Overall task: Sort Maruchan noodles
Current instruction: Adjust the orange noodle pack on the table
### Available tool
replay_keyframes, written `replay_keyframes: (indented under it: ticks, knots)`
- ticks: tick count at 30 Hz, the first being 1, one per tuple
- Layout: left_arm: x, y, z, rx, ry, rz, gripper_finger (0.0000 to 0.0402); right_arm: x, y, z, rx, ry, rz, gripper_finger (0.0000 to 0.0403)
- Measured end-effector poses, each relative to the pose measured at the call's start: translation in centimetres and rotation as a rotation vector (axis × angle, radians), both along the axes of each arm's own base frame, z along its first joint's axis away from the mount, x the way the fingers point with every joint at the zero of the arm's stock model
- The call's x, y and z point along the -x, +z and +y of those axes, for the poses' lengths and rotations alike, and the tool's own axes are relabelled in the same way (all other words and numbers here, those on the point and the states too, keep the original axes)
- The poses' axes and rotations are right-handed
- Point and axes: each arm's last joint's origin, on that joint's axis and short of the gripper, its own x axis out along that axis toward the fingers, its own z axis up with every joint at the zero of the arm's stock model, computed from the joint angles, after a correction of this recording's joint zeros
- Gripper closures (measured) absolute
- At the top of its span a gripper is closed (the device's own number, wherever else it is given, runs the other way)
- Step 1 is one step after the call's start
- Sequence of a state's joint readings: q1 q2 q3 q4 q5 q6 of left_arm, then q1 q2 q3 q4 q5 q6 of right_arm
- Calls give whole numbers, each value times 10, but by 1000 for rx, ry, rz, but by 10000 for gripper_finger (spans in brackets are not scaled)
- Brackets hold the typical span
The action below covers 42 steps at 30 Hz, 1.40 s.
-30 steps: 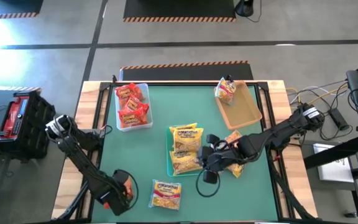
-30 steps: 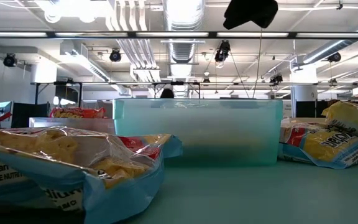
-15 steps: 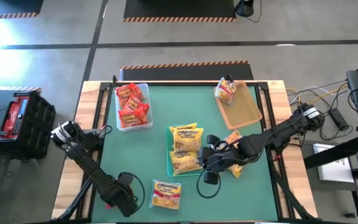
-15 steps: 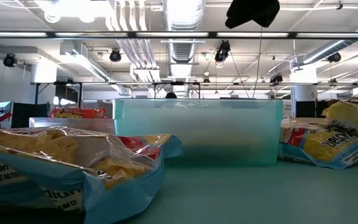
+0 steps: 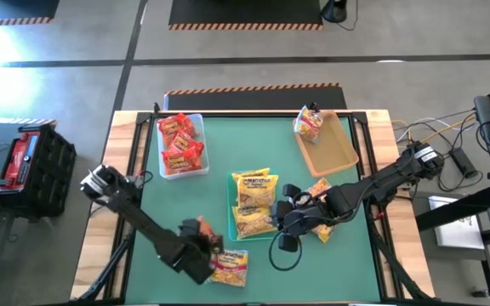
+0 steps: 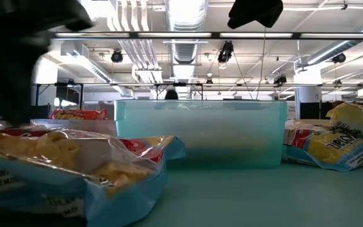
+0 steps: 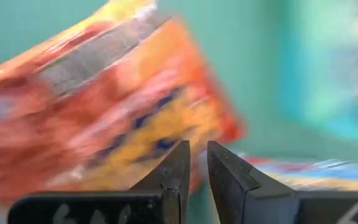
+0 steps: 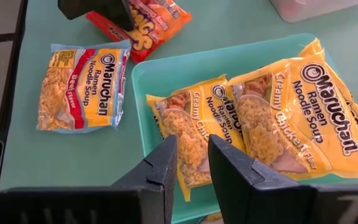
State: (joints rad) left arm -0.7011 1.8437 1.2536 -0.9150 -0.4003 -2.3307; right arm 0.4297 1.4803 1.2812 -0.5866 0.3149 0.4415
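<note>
My left gripper [image 5: 201, 246] is near the table's near edge, shut on a red-orange Maruchan packet [image 5: 205, 230], also seen in the right wrist view as the red-orange packet [image 8: 143, 23]. Just right of it a yellow packet with a pink-red band [image 5: 228, 265] lies flat on the table. Several yellow packets [image 8: 272, 118] lie in the teal bin [image 5: 235, 231]. Red-orange packets [image 5: 181, 143] fill the clear bin. One yellow-and-pink packet [image 5: 310, 124] leans on the tan bin's far rim. My right gripper [image 8: 193, 165] hovers at the teal bin's right side, narrowly open, holding nothing. My left gripper pinches the red-orange packet between its two fingers [image 7: 178, 171] at one end of the packet [image 8: 132, 17], coming from above and slanting. The rest of the packet spreads out beyond the fingers, low over the mat; whether it touches the table I cannot tell.
Two more packets [image 5: 320, 190] lie under my right arm, right of the teal bin. The clear bin [image 5: 196, 168] stands far left, the tan bin [image 5: 340, 151] far right. Bare green mat [image 5: 339, 263] shows near right. In the low view the banded packet [image 6: 74, 167] fills the foreground.
My left arm has swung from the table's near left corner toward the right, carrying the red-orange packet along, and now stands beside the banded packet. In the low view its dark shape has come in at the left. My right arm has kept still.
</note>
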Motion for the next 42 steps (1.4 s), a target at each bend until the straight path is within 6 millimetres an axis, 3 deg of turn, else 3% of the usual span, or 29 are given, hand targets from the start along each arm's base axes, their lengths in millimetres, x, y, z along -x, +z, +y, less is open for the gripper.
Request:
replay_keyframes:
  ticks: [2,6,14,24,30,35,42]
  knots:
    - [-11,7,9,-62,-18,-29,363,0,0,0,-3,-2,1,327]
    - [-20,20,20,-130,-203,75,363,1,0,2,-8,-2,2,329]
    - [-3,31,24,-79,-606,461,363,4,0,8,-6,17,7,330]
    - [-4,17,21,-137,-1450,673,363,4,-1,9,-5,21,8,330]
    - [-9,3,16,-155,-1799,712,363,4,-1,9,-8,17,7,330]
    - [-14,-5,14,-175,-1880,697,363,4,-1,9,-10,15,7,330]
    - [-16,-8,15,-93,-1613,665,363,4,-1,8,-10,15,7,330]
